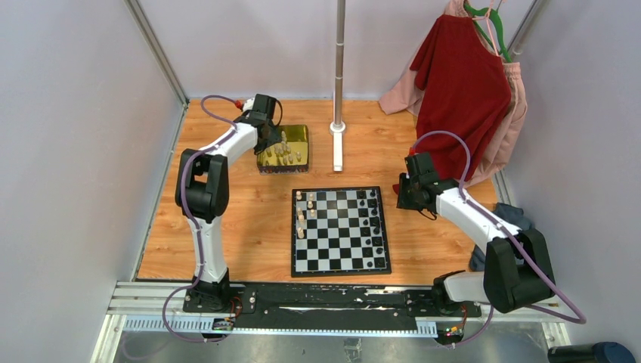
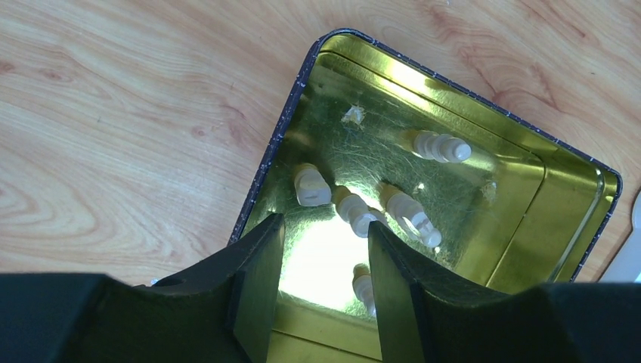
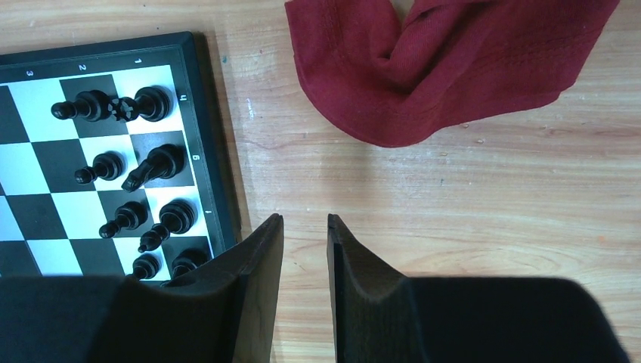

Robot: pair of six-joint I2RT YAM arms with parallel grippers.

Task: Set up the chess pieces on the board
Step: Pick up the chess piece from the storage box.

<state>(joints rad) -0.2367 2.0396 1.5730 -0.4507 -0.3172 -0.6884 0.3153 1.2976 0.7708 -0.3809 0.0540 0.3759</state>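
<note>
The left pincer [image 2: 325, 227] hangs over the tin [image 2: 281, 144], at 11 o'clock from the board [image 1: 340, 246]. Its jaws stand apart and grip nothing. Several cream pieces [image 2: 311, 185] rest in the tin, so the step in hand seems to be fetching one. The next move probably asks for a descent and closing on a single piece, clear of its neighbours. The right pincer [image 3: 304, 221] is open and empty, at 3 o'clock of the board. Only its wrist view shows the black pieces [image 3: 155, 162] clearly. Only the top view shows the whole board.
</note>
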